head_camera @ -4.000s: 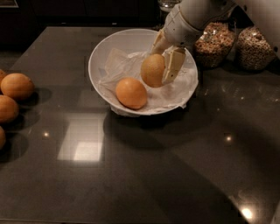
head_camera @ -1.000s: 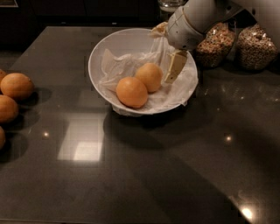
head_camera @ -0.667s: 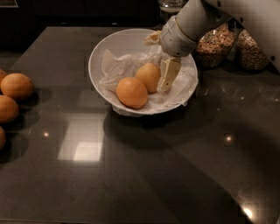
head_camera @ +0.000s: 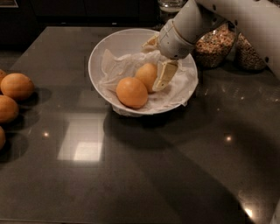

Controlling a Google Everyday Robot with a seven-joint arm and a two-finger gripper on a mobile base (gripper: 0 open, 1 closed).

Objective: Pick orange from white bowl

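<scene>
The white bowl (head_camera: 114, 43), lined with crumpled white paper, stands at the back middle of the dark table. The paler orange (head_camera: 146, 75) lies in it, touching a deeper orange fruit (head_camera: 131, 92) in front of it. My gripper (head_camera: 156, 62) reaches down into the bowl from the upper right. It is open. One cream fingertip (head_camera: 162, 76) rests against the orange's right side and the other fingertip (head_camera: 150, 43) is behind it, near the bowl's far rim. The orange rests on the paper, not lifted.
Several darker oranges (head_camera: 16, 86) lie at the table's left edge. Two glass jars of grains (head_camera: 214, 43) stand to the right of the bowl at the back right, under my arm. A glass (head_camera: 170, 5) stands behind the bowl.
Four seconds ago the orange sat higher between my fingers; now it lies low in the bowl against the other fruit. Over the last second my gripper has shifted slightly left.
</scene>
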